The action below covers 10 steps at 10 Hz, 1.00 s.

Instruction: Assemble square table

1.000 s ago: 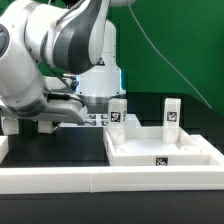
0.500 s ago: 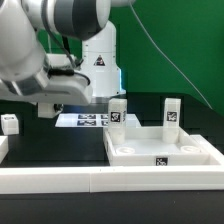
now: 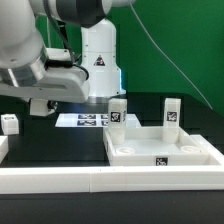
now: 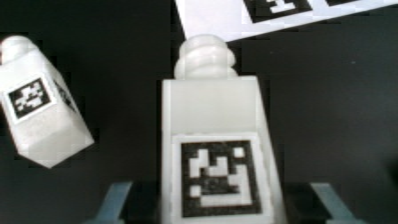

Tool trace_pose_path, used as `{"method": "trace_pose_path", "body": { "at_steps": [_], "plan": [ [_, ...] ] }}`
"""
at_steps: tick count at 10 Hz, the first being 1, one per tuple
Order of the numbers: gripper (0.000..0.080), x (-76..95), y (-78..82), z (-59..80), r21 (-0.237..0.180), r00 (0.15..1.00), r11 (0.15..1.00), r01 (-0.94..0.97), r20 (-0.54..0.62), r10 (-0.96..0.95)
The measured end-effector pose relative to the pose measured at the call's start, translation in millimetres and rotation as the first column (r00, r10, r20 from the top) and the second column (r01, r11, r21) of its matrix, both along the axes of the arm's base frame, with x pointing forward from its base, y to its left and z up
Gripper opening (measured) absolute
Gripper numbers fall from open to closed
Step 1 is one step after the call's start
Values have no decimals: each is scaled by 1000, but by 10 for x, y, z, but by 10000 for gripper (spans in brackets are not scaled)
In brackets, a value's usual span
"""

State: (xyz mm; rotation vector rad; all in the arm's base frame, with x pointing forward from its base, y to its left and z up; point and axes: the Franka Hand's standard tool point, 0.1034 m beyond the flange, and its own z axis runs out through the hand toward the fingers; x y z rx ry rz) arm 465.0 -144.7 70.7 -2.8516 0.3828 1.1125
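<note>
The gripper (image 4: 222, 206) has its jaws partly closed with a leg (image 4: 214, 125) between them. It looks pinched at its tagged end, knobbed tip pointing away, though the contact itself falls at the picture's edge. Near it a second leg (image 4: 39, 100) lies on the black table (image 3: 60, 140), with the marker board (image 3: 85, 119) beyond. By the table's front edge, toward the exterior view's right, the tabletop (image 3: 130, 157) lies rim up. A third leg (image 3: 117, 113) and a fourth leg (image 3: 171, 113) stand upright along its far side.
</note>
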Motion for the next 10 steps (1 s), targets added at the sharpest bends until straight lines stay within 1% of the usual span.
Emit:
{"method": "trace_pose_path", "body": {
  "at_steps": [1,2,3,4,5,6,8,9,10],
  "plan": [
    [288,149,12,-2,-27,991,1000,-6,133,9],
    [288,187,90,89,-43,983,999,7,186,1],
    [288,300,124,129,-63,968,998,-3,251,18],
    [288,333,124,96,-78,959,997,-14,282,36],
    [288,358,77,49,-97,937,995,-27,345,59],
    [288,365,78,58,-110,919,994,-25,389,67],
    [288,425,50,62,-165,850,986,-20,517,104],
    [288,460,67,104,-186,811,982,-10,574,117],
    [288,512,121,140,-207,772,978,-8,620,137]
  ]
}}
